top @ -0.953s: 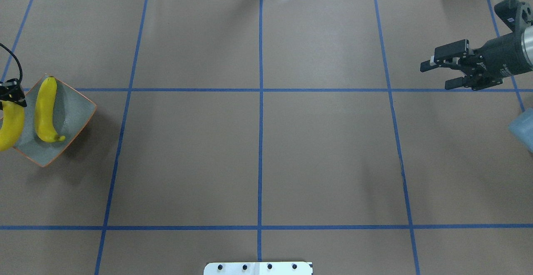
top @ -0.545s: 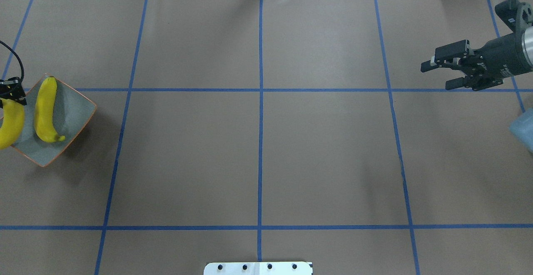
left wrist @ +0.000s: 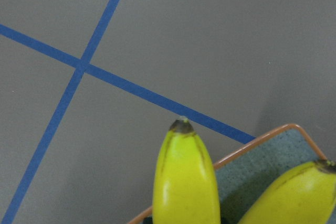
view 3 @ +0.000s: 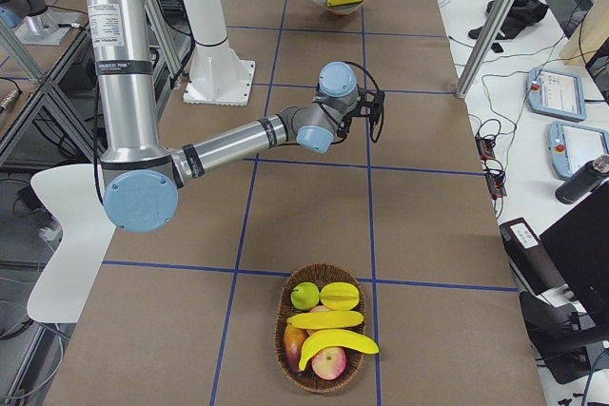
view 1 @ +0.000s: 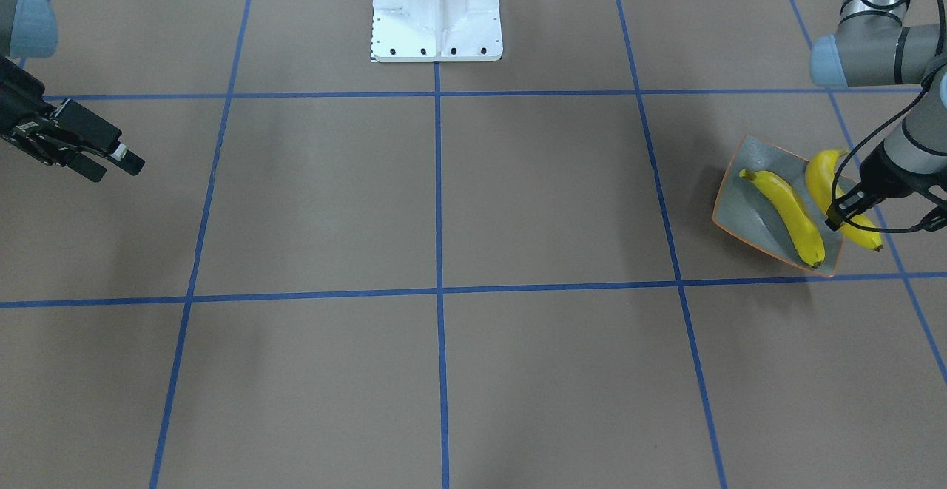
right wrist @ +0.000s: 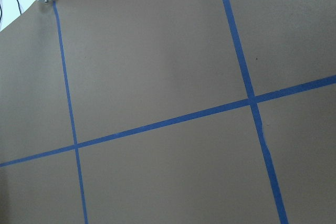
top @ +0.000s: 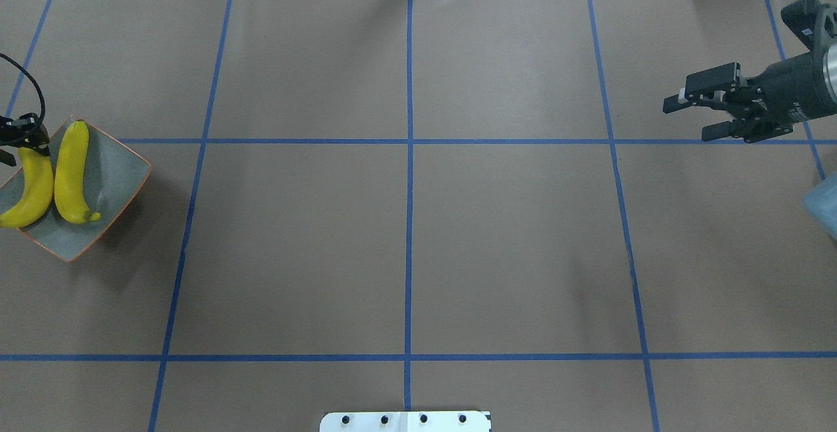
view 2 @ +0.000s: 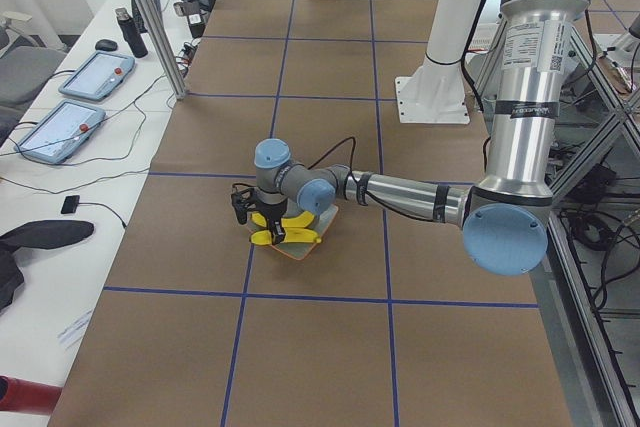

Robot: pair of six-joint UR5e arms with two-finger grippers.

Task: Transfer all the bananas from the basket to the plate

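One banana on the plate, one held over it, more in the basket

One banana lies on the plate (top: 124, 174) and another is held over it, at the robot's left end of the table (top: 510, 242). The inner banana (top: 70, 170) rests fully in the dish. The outer banana (top: 36, 190) hangs just beside it, with its dark tip poking past the orange rim. You will find the left gripper (view 1: 842, 214) right over that outer banana, with its fingers still around the fruit. More bananas sit among other fruit in the basket (view 3: 325, 270) at the right end. The right gripper (top: 686, 119) hangs above the table, jaws spread, holding nothing.
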